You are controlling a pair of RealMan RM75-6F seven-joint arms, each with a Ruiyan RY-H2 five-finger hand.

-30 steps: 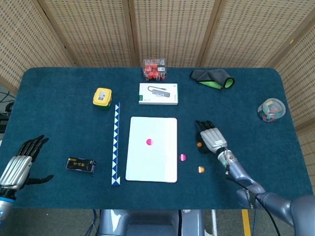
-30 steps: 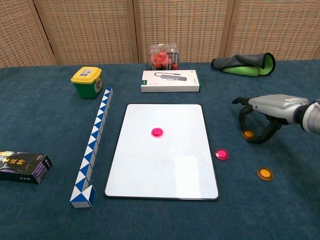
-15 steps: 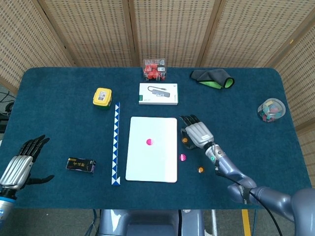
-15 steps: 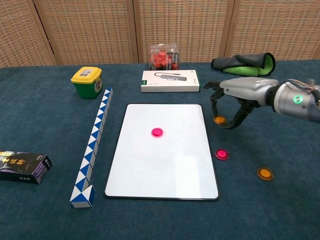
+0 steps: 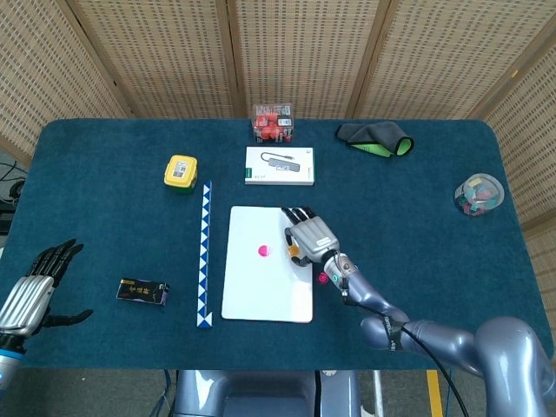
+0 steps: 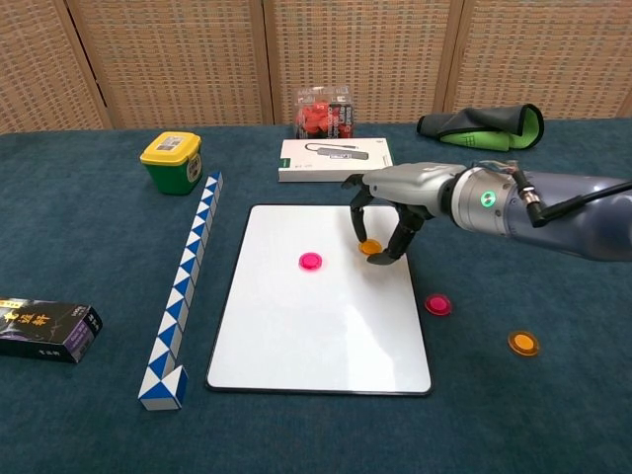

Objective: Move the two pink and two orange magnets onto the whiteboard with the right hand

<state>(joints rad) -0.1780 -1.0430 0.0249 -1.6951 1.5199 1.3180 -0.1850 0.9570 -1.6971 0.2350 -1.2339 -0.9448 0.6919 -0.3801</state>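
The whiteboard (image 5: 261, 295) (image 6: 296, 336) lies flat at the table's middle. One pink magnet (image 5: 263, 251) (image 6: 311, 261) sits on it. My right hand (image 5: 310, 234) (image 6: 395, 197) hovers over the board's upper right part and pinches an orange magnet (image 5: 294, 251) (image 6: 370, 247) between thumb and finger; I cannot tell whether the magnet touches the board. A second pink magnet (image 5: 322, 278) (image 6: 437, 304) lies on the cloth just right of the board. The other orange magnet (image 6: 523, 343) lies further right, hidden by my arm in the head view. My left hand (image 5: 35, 282) hovers open at the table's left edge.
A blue-and-white folding strip (image 5: 205, 252) (image 6: 188, 286) runs along the board's left side. A yellow-lidded tub (image 5: 180, 171), a white box (image 5: 279, 165), a clear case of red parts (image 5: 273, 122) and a grey-green cloth (image 5: 375, 139) stand behind. A black box (image 5: 142, 290) lies at the left, a clear jar (image 5: 479, 193) at the right.
My right hand has carried the orange magnet leftward from the cloth to above the whiteboard's upper right part. The left hand has stayed put.
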